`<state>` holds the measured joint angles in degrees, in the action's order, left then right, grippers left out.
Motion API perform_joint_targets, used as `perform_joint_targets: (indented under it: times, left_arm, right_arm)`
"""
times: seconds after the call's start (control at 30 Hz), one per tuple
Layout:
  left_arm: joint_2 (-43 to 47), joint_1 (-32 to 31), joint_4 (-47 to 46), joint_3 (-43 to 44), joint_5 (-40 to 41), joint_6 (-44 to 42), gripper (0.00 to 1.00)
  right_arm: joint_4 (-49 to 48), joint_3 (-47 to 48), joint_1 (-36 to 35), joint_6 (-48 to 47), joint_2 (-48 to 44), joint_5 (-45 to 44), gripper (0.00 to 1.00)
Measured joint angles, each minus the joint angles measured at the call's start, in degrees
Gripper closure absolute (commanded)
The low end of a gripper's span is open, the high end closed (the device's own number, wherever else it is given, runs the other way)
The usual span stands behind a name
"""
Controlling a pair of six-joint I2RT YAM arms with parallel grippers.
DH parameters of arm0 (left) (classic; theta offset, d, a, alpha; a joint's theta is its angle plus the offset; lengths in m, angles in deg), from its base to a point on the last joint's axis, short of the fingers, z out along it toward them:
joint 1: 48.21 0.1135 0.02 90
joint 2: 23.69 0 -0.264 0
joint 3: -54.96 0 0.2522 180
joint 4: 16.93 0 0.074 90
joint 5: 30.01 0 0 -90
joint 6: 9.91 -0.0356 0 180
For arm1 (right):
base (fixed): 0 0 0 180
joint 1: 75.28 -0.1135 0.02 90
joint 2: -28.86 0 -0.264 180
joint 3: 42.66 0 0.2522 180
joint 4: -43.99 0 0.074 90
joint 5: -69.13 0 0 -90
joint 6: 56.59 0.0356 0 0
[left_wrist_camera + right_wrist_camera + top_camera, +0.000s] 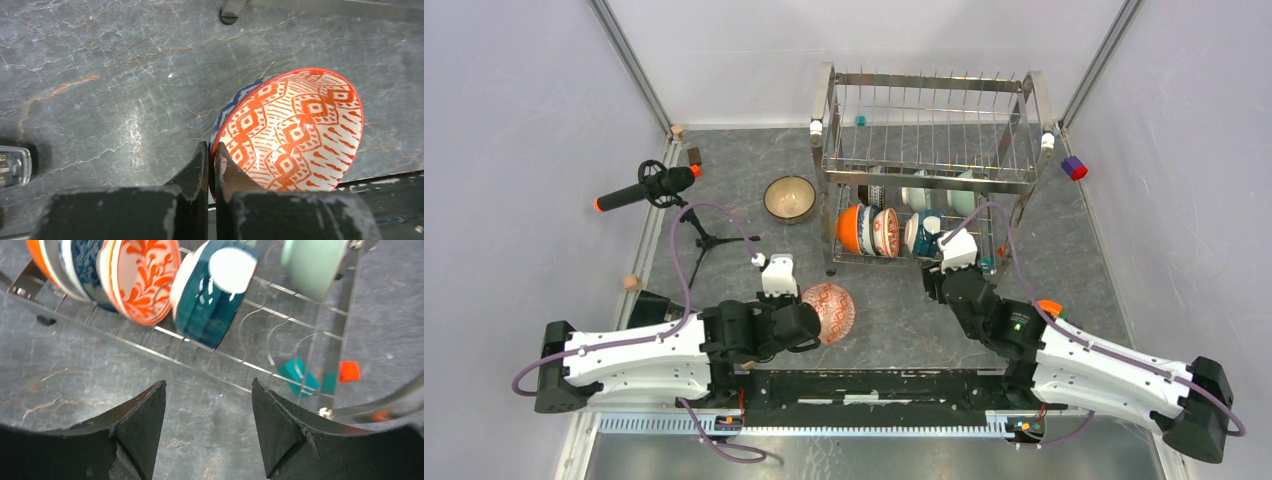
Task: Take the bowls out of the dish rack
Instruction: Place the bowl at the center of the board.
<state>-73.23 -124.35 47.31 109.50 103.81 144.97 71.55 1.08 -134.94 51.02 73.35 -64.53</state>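
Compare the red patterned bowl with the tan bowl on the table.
The red patterned bowl is pinched at its rim by the left gripper; the tan bowl sits upright, untouched. The red one is patterned inside, the tan one plain cream. Both are out of the dish rack.

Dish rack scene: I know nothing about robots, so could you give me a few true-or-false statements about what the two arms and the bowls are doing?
1. The left gripper is shut on the rim of the red patterned bowl. True.
2. The right gripper holds a bowl. False: its jaws stand open and empty, facing the dish rack.
3. A tan bowl sits on the table, left of the dish rack. True.
4. The upper tier holds the bowls. False: the racked bowls stand on the lower tier.
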Motion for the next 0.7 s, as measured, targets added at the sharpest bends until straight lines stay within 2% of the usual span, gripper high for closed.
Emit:
perform_joint_targets:
  times: [0.17, 0.43, 0.7]
  left_arm:
    - [-2.5, 2.8, 1.9, 0.2, -0.8, -0.1, 0.98]
    - [-0.3, 19.6, -1.3, -3.1, -8.2, -2.0, 0.98]
    - [-0.2, 29.4, -1.4, -3.8, -9.7, -1.0, 0.98]
  right_arm:
    - [-2.7, -2.9, 0.6, 2.0, 1.2, 6.9, 0.32]
    - [-9.4, -8.7, 0.6, 5.5, 0.3, 15.4, 0.31]
    - [-14.4, -14.1, 0.6, 6.6, -3.2, 18.6, 0.29]
